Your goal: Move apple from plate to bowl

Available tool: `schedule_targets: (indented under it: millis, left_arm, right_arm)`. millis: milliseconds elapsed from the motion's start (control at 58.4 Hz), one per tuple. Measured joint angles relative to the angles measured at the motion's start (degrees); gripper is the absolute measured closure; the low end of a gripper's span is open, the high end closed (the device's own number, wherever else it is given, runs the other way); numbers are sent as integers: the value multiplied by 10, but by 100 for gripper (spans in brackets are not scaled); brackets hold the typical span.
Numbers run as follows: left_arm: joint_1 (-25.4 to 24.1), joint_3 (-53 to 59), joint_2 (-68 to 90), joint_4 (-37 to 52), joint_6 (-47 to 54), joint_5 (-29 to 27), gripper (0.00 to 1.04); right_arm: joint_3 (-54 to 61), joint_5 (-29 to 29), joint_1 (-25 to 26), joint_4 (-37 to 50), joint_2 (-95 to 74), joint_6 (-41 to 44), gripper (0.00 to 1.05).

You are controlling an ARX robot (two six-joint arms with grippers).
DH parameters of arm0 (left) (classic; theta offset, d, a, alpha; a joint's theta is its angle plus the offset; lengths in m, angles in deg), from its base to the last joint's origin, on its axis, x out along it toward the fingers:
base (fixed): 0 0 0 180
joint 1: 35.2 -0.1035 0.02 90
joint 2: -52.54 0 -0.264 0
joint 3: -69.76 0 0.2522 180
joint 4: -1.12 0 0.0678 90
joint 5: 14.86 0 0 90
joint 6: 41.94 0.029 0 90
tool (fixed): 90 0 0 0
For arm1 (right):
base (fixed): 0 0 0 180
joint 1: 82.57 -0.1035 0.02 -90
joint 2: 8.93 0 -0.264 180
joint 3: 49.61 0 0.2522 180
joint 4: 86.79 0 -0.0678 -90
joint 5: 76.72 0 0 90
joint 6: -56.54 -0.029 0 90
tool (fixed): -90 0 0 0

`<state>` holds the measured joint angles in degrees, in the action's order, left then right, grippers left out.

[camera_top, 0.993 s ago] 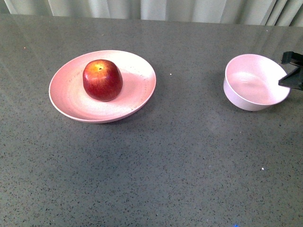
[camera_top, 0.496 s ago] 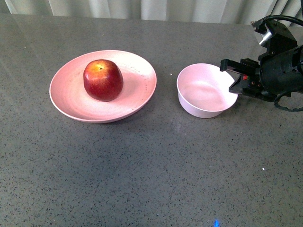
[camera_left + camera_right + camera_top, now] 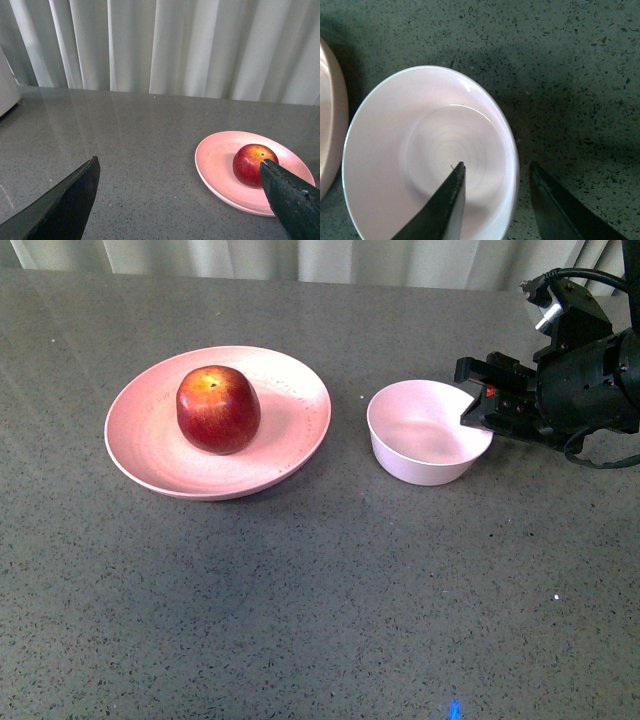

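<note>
The small pale pinkish bowl [image 3: 428, 445] now sits just beside the wide pink plate [image 3: 150, 465], drawn there by the right gripper [image 3: 472, 398] straddling its rim (clamped or loose: indeterminate). The dark red apple [image 3: 218, 409] remains on the plate, so the transfer path is shorter.

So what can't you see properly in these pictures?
Front view: the right claw covers part of the bowl's rim, so whether they touch is unclear.
Left wrist view: the left claw covers part of the apple and plate.
Right wrist view: the plate is cut off at the edge.
Front view: the left claw is out of frame.
</note>
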<state>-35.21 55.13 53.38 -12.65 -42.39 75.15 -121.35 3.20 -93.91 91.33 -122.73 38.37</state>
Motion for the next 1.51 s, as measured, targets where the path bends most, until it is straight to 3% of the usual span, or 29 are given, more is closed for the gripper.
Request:
schedule_targets:
  millis: [171, 240, 342, 394, 428, 530, 941, 1506]
  left_arm:
    - [0, 0, 0, 0, 0, 0, 9]
    - [0, 0, 0, 0, 0, 0, 9]
    - [0, 0, 0, 0, 0, 0, 9]
    - [0, 0, 0, 0, 0, 0, 9]
    - [0, 0, 0, 0, 0, 0, 9]
    - [0, 0, 0, 0, 0, 0, 9]
    - [0, 0, 0, 0, 0, 0, 9]
    - [0, 0, 0, 0, 0, 0, 9]
  right_arm:
    - [52, -42, 33, 45, 97, -1, 26]
    - [92, -84, 61, 67, 175, 3, 9]
    - [147, -117, 99, 88, 282, 7, 9]
    - [172, -45, 95, 166, 292, 37, 15]
    - [205, 32, 90, 257, 298, 71, 22]
    - [281, 118, 87, 386, 312, 134, 38]
    - [444, 101, 113, 422, 454, 178, 103]
    - [565, 101, 113, 337, 655, 179, 103]
